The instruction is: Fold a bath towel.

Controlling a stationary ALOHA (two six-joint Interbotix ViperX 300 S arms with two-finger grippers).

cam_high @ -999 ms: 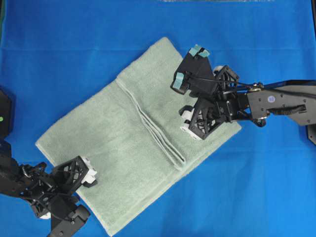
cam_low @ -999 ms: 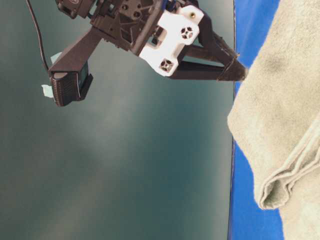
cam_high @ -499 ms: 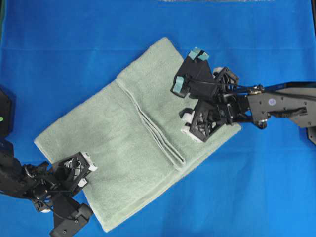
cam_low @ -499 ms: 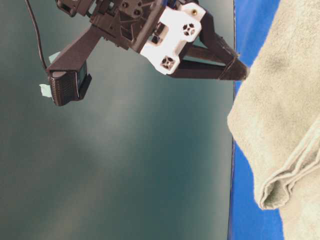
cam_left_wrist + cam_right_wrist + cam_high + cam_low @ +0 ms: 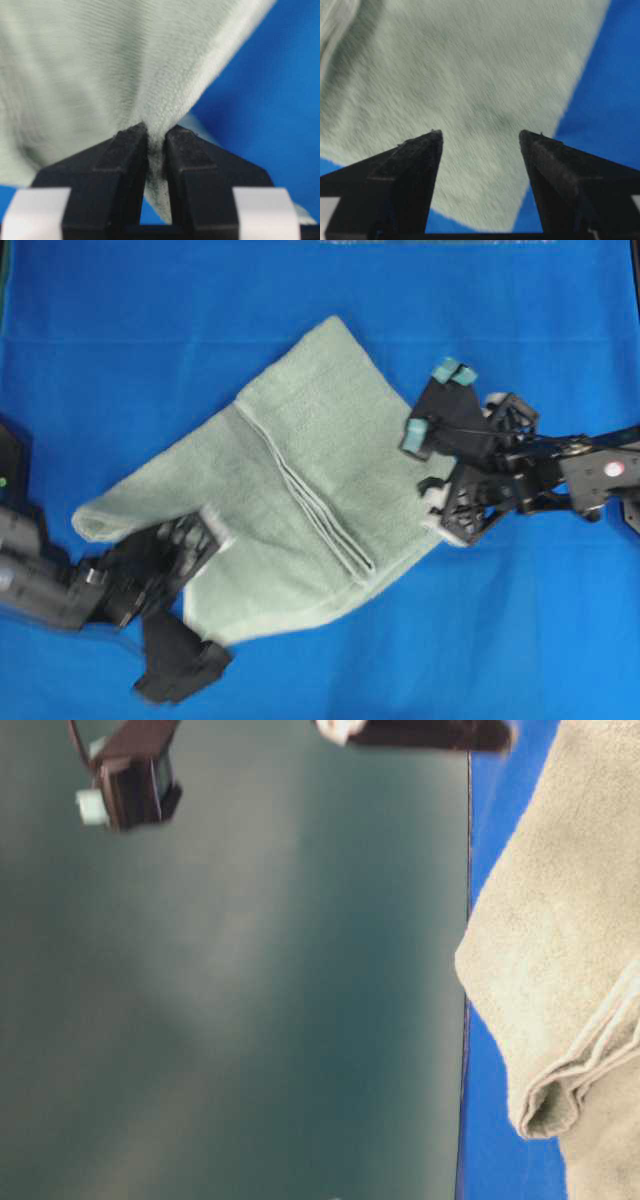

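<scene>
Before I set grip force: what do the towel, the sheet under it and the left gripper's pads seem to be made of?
The bath towel looks like soft terry cloth, matte and fuzzy, with stitched hems; it bunches where the left gripper pinches it. The blue sheet looks like smooth, thin fabric or plastic film; which of the two is unclear. The pads look like black, grainy foam or rubber, matte.

My two black fingers (image 5: 125,165) pinch a fold of the bath towel (image 5: 100,60) at lower centre of the frame. The pale green cloth fans up from them across the upper left. A blue sheet (image 5: 270,100) fills the right side.
</scene>
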